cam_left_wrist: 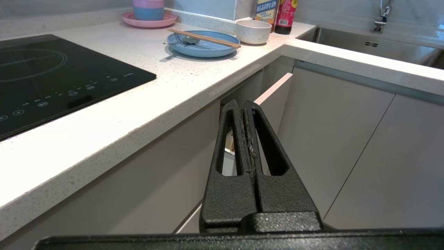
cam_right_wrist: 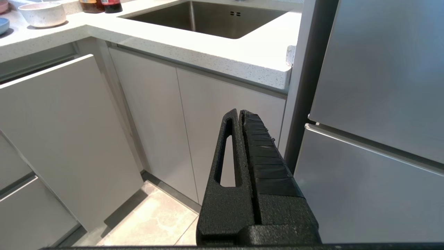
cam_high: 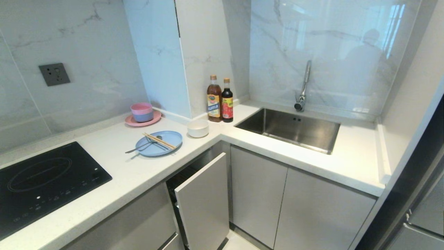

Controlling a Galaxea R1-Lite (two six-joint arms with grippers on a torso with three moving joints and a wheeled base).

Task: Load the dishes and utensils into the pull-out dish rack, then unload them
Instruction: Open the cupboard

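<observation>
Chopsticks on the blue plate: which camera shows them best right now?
The left wrist view: the chopsticks lie large and unobstructed across the blue plate. The head view shows them whole but smaller. The right wrist view shows none of them.

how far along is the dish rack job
Barely started. Done: the rack's front panel stands pulled partway out under the counter. In hand: nothing; the left gripper and right gripper are both shut and empty, low in front of the cabinets. Left: everything. The chopsticks and spoon lie on the blue plate, the bowl beside it, all on the counter.
</observation>
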